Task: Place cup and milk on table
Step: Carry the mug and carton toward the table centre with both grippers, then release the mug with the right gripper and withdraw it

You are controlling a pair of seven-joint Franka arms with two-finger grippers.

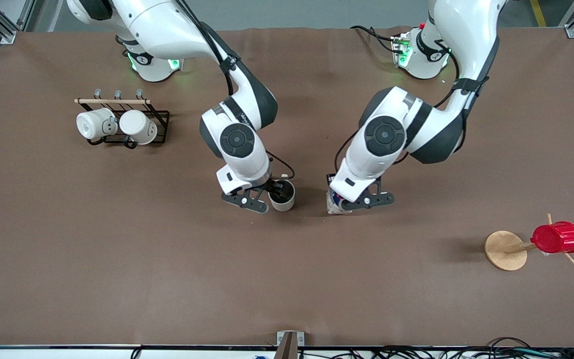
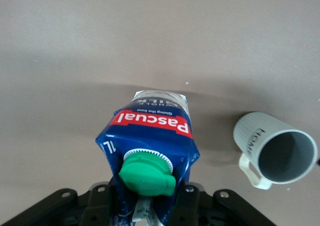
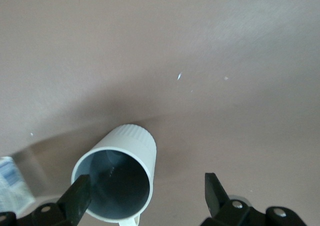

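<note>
Two grippers were down at mid-table, cup (image 1: 282, 195) standing on the table (image 1: 117, 249) and milk held beside it.

The left wrist view showed the left gripper (image 2: 145, 206) clamped on the carton's top, below its green cap (image 2: 146, 174). The right gripper (image 3: 145, 196) stood wide open, one finger (image 3: 77, 198) above the cup's rim.

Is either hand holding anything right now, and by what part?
The left hand grips the milk at its top, by the green cap. The right hand is open above the cup, holding nothing.
</note>
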